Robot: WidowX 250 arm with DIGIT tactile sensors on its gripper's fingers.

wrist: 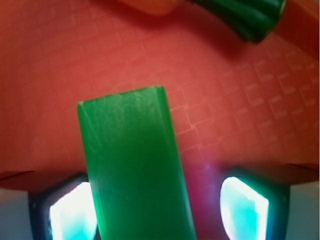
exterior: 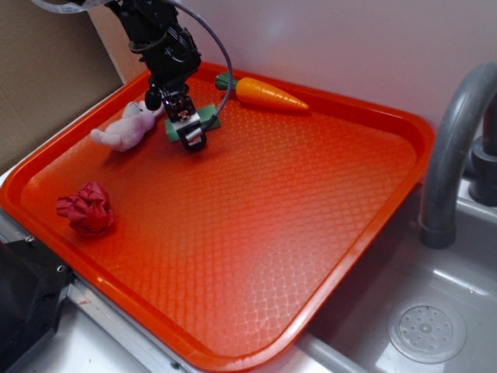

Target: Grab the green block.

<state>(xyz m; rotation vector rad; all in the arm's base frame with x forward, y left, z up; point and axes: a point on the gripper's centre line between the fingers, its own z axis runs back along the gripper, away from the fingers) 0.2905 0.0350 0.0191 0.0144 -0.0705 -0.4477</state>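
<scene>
The green block lies flat on the orange tray near its far left corner, partly hidden by my gripper. From the wrist view the green block runs lengthwise between the two fingers of the gripper. The left pad sits right against the block's side, and a gap of bare tray separates the block from the right pad. The jaws stand open around the block, low over the tray.
A pink plush bunny lies just left of the block. A carrot with a dark green stem lies just behind it. A red crumpled thing sits at the tray's left. A grey faucet and sink drain are to the right.
</scene>
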